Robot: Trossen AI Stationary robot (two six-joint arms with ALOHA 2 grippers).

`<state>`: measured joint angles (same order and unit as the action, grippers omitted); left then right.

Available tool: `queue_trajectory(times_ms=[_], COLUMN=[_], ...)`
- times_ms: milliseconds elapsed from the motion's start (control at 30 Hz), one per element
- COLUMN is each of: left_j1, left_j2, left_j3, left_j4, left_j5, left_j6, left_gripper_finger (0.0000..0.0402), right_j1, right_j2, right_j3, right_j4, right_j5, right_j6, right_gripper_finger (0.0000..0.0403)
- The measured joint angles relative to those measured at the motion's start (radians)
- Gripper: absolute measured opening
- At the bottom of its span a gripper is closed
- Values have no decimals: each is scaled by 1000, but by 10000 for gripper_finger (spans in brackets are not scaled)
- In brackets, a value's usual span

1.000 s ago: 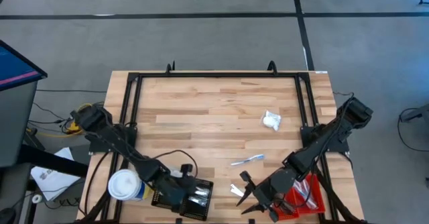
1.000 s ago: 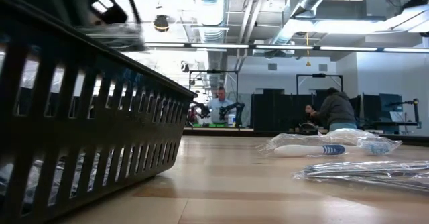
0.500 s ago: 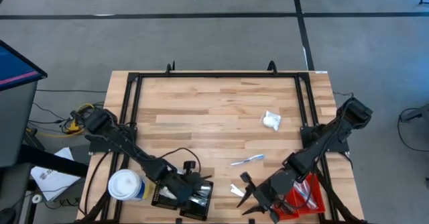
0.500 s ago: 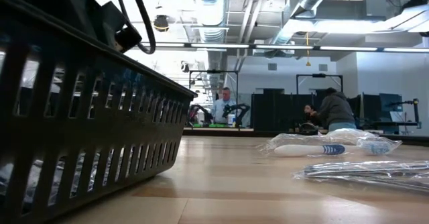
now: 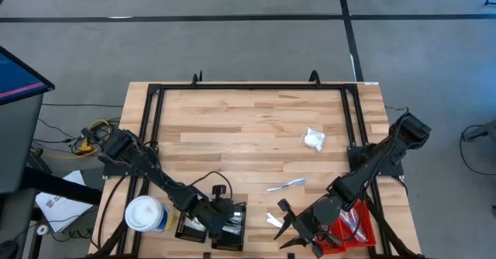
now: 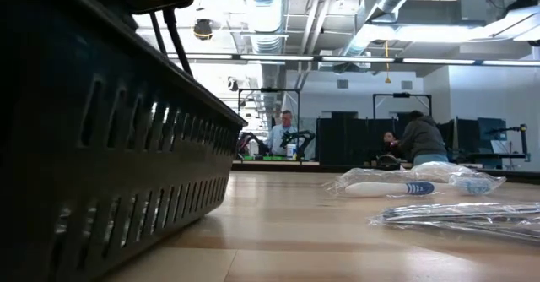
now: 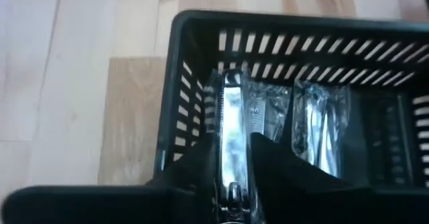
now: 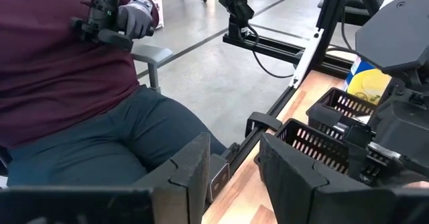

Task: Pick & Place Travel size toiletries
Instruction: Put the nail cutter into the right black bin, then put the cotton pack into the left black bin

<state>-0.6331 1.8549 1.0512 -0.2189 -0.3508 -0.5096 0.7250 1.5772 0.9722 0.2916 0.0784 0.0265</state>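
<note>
My left gripper point(image 5: 225, 226) reaches down into the black ribbed tray point(image 5: 180, 226) at the table's near left, with a silvery sachet point(image 7: 232, 117) between its fingers. A second sachet point(image 7: 322, 127) lies in the tray beside it. On the bare table lie a white puffy packet point(image 5: 313, 139), a blue and white stick point(image 5: 287, 184) and another silvery sachet point(image 5: 273, 220). My right gripper point(image 5: 287, 229) hovers open and empty beside that sachet, at the near right. My left gripper has the silvery sachet between its two fingers point(image 7: 275, 167), pinched by its near end point(image 7: 231, 177). The fingers slant down from above into the tray, and the sachet runs out ahead along them. Its far end point(image 7: 230, 80) sits low by the tray's slotted wall.
A white-topped canister point(image 5: 143, 214) stands just left of the black tray. A red tray point(image 5: 358, 219) sits at the near right under my right arm. A seated person point(image 8: 80, 103) is past the table's near edge. The middle and far parts of the table offer free room.
My left gripper has sunk from above the black tray's rim down into the tray, moving slightly toward the far edge, and the silvery sachet has gone down with it.
</note>
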Motion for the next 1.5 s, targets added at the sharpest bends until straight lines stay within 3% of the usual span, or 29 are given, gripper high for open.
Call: queue_trajectory(times_ms=[200,667,933,1500], left_j1=[0,-43,-82,-85], left_j2=[-1,-107,-185,-198], left_j3=[0,0,0,0], left_j4=[2,-10,3,21], left_j5=[-12,-48,-121,-157], left_j6=[-11,6,56,61], left_gripper_finger=[131,104,104,104], right_j1=[0,0,0,-7], right_j2=[0,0,0,0], right_j3=[0,0,0,0], right_j4=[0,-7,-7,-40], right_j5=[0,0,0,0], right_j6=[0,0,0,28], right_gripper_finger=[125,125,125,125])
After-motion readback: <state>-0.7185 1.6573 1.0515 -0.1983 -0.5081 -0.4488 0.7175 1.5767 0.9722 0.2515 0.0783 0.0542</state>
